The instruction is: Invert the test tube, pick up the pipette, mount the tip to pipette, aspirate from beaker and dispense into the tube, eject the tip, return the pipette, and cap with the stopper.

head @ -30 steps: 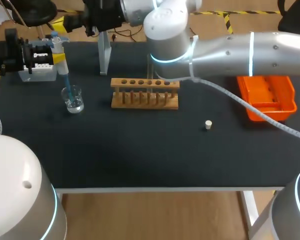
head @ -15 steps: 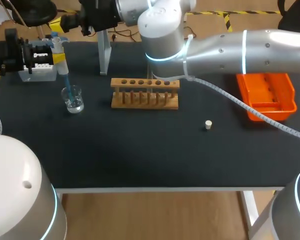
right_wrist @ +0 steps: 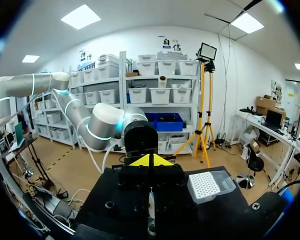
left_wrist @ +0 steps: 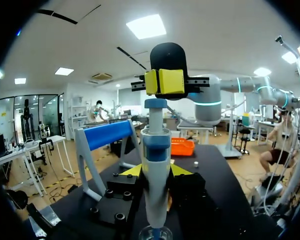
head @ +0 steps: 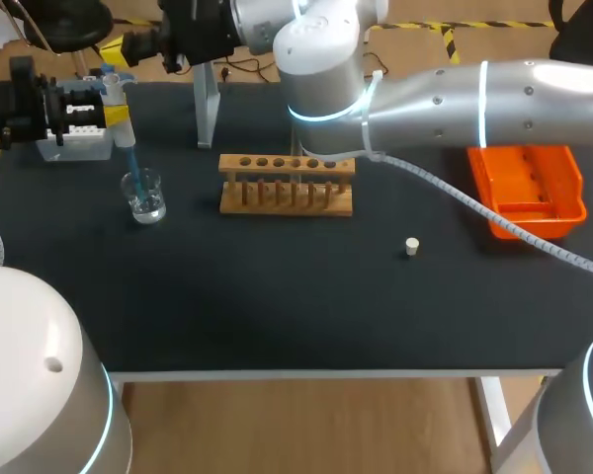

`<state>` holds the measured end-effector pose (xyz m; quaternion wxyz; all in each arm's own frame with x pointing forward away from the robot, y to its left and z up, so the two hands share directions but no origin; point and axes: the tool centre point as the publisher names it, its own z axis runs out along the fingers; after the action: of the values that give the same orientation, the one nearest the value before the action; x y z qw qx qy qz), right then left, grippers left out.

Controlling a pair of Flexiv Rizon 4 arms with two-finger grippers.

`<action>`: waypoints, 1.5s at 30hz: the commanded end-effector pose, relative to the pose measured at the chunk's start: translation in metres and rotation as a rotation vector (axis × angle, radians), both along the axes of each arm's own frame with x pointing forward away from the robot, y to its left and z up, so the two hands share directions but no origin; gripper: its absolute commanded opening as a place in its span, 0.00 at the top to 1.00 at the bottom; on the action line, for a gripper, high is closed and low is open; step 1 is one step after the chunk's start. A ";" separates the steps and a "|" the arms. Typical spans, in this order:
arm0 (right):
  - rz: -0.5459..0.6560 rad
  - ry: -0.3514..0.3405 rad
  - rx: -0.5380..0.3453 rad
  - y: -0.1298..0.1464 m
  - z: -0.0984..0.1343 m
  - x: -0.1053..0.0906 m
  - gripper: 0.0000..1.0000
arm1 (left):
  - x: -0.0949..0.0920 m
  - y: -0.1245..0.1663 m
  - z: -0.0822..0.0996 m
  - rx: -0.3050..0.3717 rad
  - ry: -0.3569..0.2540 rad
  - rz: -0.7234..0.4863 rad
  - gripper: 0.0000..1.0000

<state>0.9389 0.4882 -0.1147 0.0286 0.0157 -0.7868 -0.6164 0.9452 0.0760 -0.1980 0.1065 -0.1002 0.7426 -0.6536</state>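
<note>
Left gripper (left_wrist: 155,171) clamped pipette (left_wrist: 155,150) upright, tip (head: 133,166) dipped in beaker (head: 143,197) left of wooden rack (head: 287,185); right gripper (left_wrist: 164,81), closed on nothing, hovered just above plunger (left_wrist: 155,103). Pipette likely light, rigid, slick plastic: grip mid-barrel. Glass beaker fragile.

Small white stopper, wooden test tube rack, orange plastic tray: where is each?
Small white stopper (head: 411,246): head view, its top.
Wooden test tube rack (head: 287,164): head view, top board.
Orange plastic tray (head: 553,223): head view, front wall.
</note>
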 end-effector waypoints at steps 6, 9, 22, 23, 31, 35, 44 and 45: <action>0.000 0.005 -0.012 0.000 -0.003 0.003 1.00 | -0.001 0.000 0.000 0.001 -0.002 0.004 1.00; -0.001 0.008 -0.014 0.001 -0.005 0.004 1.00 | -0.001 0.000 0.000 0.001 -0.002 0.004 1.00; 0.001 0.010 -0.028 0.002 -0.011 0.005 1.00 | -0.001 0.000 0.000 0.001 -0.002 0.004 1.00; 0.001 0.011 -0.029 0.002 -0.011 0.005 1.00 | -0.001 0.000 0.000 0.001 -0.002 0.004 1.00; 0.004 0.018 -0.038 0.002 -0.016 0.004 1.00 | -0.001 0.000 0.000 0.001 -0.002 0.004 1.00; 0.006 0.020 -0.041 0.002 -0.018 0.003 1.00 | -0.001 0.000 0.000 0.001 -0.002 0.004 1.00; 0.008 0.036 -0.049 0.000 -0.026 0.002 1.00 | -0.001 0.000 0.000 0.001 -0.002 0.004 1.00; 0.008 0.037 -0.050 0.000 -0.027 0.001 1.00 | -0.001 0.000 0.000 0.001 -0.002 0.004 1.00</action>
<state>0.9391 0.4887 -0.1364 0.0431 0.0052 -0.7998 -0.5986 0.9441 0.0760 -0.2019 0.1068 -0.1002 0.7428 -0.6533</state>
